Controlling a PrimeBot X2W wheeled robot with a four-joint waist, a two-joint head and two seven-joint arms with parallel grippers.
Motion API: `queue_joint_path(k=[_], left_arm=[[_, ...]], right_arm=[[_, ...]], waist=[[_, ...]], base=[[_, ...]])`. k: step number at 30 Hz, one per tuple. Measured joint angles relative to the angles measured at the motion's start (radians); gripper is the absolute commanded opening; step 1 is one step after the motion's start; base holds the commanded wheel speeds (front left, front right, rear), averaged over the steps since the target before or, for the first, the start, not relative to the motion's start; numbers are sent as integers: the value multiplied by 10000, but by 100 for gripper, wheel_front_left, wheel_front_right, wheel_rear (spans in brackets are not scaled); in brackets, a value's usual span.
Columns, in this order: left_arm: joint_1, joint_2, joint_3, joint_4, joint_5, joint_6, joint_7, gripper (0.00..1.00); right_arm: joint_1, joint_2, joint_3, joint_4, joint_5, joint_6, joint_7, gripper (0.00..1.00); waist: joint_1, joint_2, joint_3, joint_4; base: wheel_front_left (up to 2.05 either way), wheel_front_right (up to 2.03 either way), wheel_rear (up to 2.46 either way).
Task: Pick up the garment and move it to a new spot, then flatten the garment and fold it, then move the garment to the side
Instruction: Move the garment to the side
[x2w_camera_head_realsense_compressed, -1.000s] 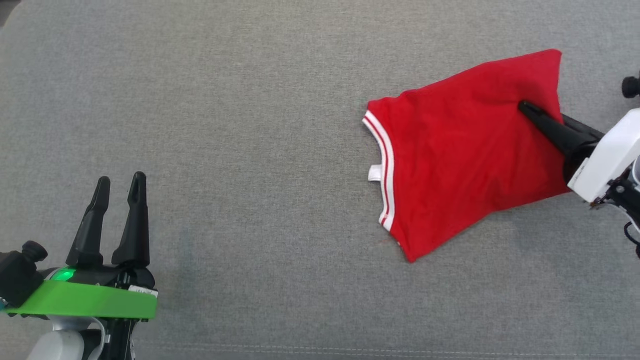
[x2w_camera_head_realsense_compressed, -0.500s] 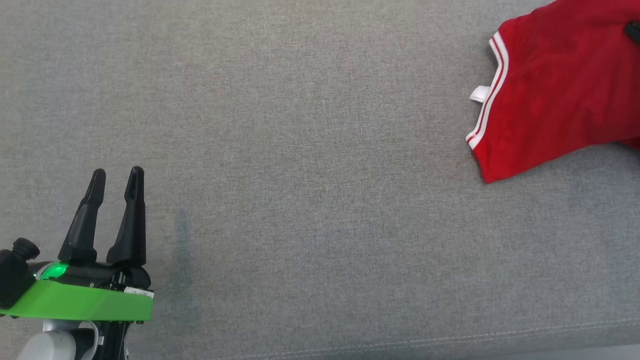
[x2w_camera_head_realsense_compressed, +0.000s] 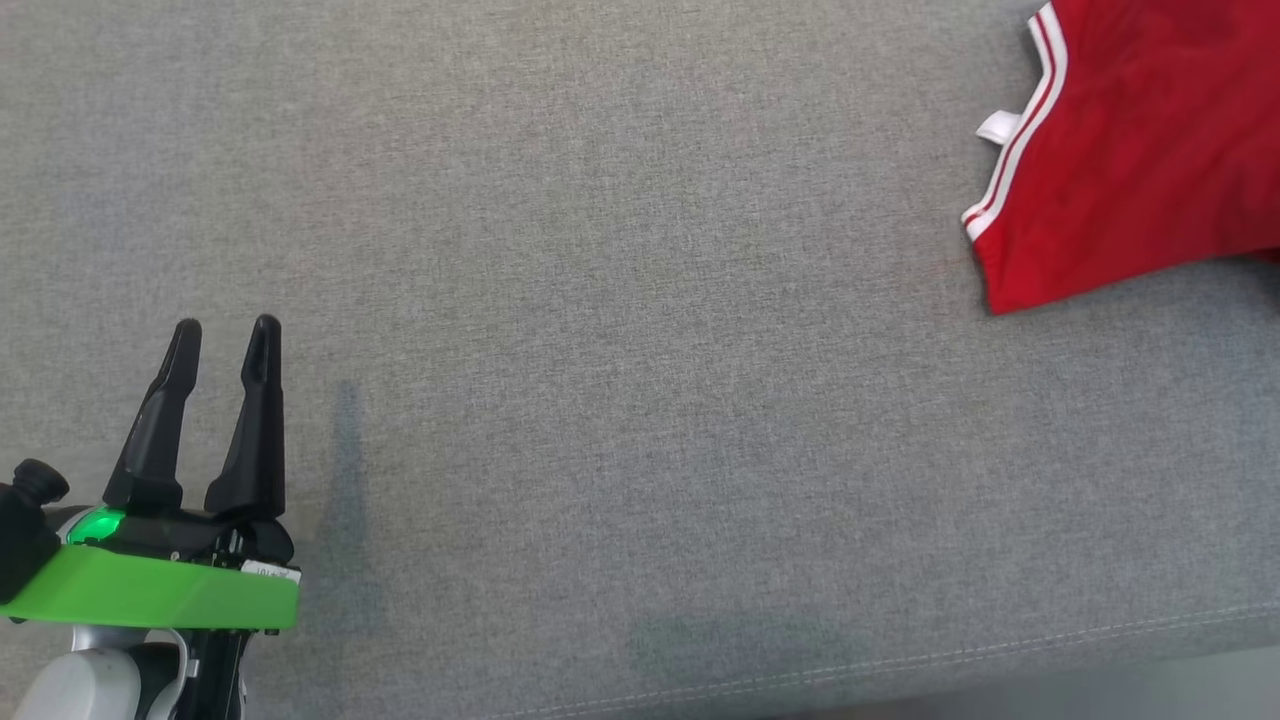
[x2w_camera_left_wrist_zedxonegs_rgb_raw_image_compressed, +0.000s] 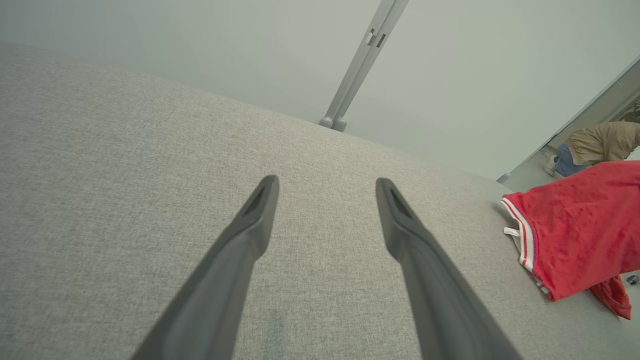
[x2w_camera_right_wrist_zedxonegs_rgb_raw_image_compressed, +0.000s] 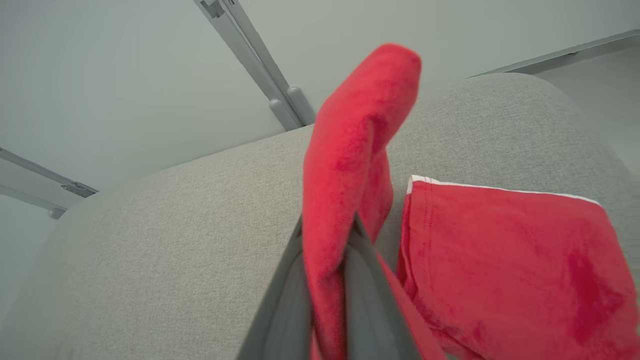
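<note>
The red garment (x2w_camera_head_realsense_compressed: 1140, 150) hangs over the grey cushion (x2w_camera_head_realsense_compressed: 620, 300), at the far right part of it, near the cushion's right end. Its collar trim (x2w_camera_head_realsense_compressed: 1012, 165), white with thin red stripes, faces toward the middle of the cushion, and a small white label (x2w_camera_head_realsense_compressed: 997, 127) sticks out from it onto the grey fabric. The body of the garment is lifted off the cushion and hangs from one fold.

This fold is between the two fingers of the right gripper (x2w_camera_right_wrist_zedxonegs_rgb_raw_image_compressed: 327, 220). The fingers are pressed together on the cloth, and the red fold stands up above their tips; the rest of the garment hangs down from them.

The left gripper (x2w_camera_head_realsense_compressed: 226, 325) hangs over the near left part of the cushion, well apart from the garment. Its fingers are spread wide, and nothing is between them. A bright green band (x2w_camera_head_realsense_compressed: 150, 600) goes around its wrist.

A stitched seam (x2w_camera_head_realsense_compressed: 900, 662) runs along the near edge of the cushion. Behind the far edge of the cushion there is a pale wall with a grey metal rail (x2w_camera_left_wrist_zedxonegs_rgb_raw_image_compressed: 360, 55). Past the right end of the cushion, a person (x2w_camera_left_wrist_zedxonegs_rgb_raw_image_compressed: 600, 145) in a tan top bends down.
</note>
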Motion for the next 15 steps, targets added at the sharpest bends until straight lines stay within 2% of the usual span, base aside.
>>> queue_joint_path(k=[10, 13, 14, 15], left_arm=[[-29, 123, 2, -82, 10, 42, 251, 100], [-35, 203, -6, -107, 38, 44, 359, 100], [-38, 219, -10, -125, 73, 44, 431, 100], [-45, 230, -19, -132, 75, 44, 441, 100]], right_arm=[[44, -98, -698, 1601, -46, -311, -437, 0], [205, -96, -899, 2339, -535, -518, -945, 13], [307, -77, -951, 2573, -700, -558, -1137, 31], [377, 10, -1034, 2824, -897, -635, -1402, 93]], waist=[[0, 0, 216, -217], [0, 0, 269, -270], [0, 0, 283, -286], [0, 0, 290, -300]], base=[[0, 0, 0], [0, 0, 0], [0, 0, 0], [0, 0, 0]])
